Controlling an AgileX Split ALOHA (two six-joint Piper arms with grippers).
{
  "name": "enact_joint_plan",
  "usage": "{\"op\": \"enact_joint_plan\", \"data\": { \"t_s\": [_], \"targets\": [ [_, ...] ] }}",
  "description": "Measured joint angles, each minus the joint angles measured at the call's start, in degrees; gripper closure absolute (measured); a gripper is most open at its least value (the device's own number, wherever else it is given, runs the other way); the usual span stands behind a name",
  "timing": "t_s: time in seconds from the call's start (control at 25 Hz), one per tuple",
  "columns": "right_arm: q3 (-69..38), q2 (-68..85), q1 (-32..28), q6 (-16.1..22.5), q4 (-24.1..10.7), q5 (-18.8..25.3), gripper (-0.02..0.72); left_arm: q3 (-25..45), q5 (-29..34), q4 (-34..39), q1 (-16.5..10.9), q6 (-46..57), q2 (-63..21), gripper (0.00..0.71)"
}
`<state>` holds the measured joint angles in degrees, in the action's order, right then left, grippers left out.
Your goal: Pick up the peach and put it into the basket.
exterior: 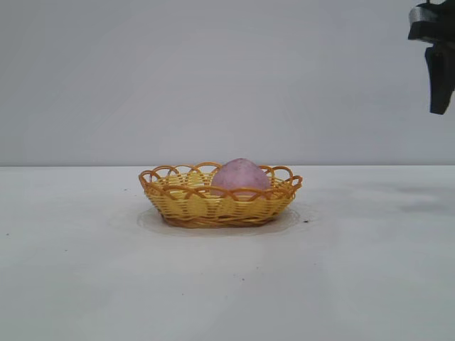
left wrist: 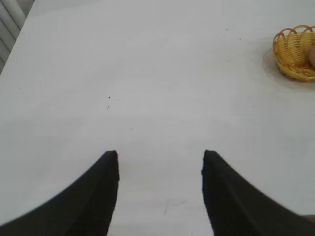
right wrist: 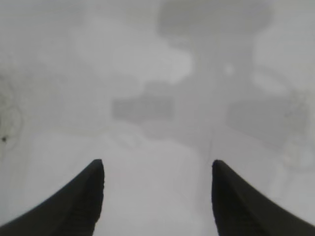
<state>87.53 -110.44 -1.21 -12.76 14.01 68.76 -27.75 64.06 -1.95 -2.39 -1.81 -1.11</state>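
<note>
The peach [exterior: 241,175] sits inside the basket [exterior: 192,204] on the tabletop [exterior: 85,270]. The right gripper [right wrist: 157,196] is moving low over the table, jaws apart and empty. The left gripper [left wrist: 160,189] is parked over bare tabletop, jaws apart.

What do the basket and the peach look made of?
Basket: woven yellow strands with an orange-brown looped rim, slightly glossy; wicker or plastic imitation, can't tell which. Peach: matte, pinkish-mauve, faintly speckled skin with no shine; looks like a foam or plastic replica, though that is a guess.

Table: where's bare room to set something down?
Bare table lies on both sides of the basket and in front of it. Only the basket is taken: the peach sits inside. The right pincer is moving low over the table.
</note>
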Motion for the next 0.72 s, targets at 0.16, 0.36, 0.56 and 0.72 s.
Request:
{"op": "enact_joint_plan", "data": {
  "t_s": [0.16,0.36,0.56,0.72],
  "targets": [
    [-9.55,9.66,0.0,0.0,0.28,-3.32,0.298,0.0,0.0,0.0,0.0,0.0,0.0,0.393],
    [-20.93,23.65,0.0,0.0,0.53,-4.52,0.298,0.0,0.0,0.0,0.0,0.0,0.0,0.393],
    [-32.45,40.72,0.0,0.0,0.62,-5.43,0.298,0.0,0.0,0.0,0.0,0.0,0.0,0.393],
    [-39.6,55.27,0.0,0.0,0.62,-5.43,0.298,0.0,0.0,0.0,0.0,0.0,0.0,0.393]
  ]
}}
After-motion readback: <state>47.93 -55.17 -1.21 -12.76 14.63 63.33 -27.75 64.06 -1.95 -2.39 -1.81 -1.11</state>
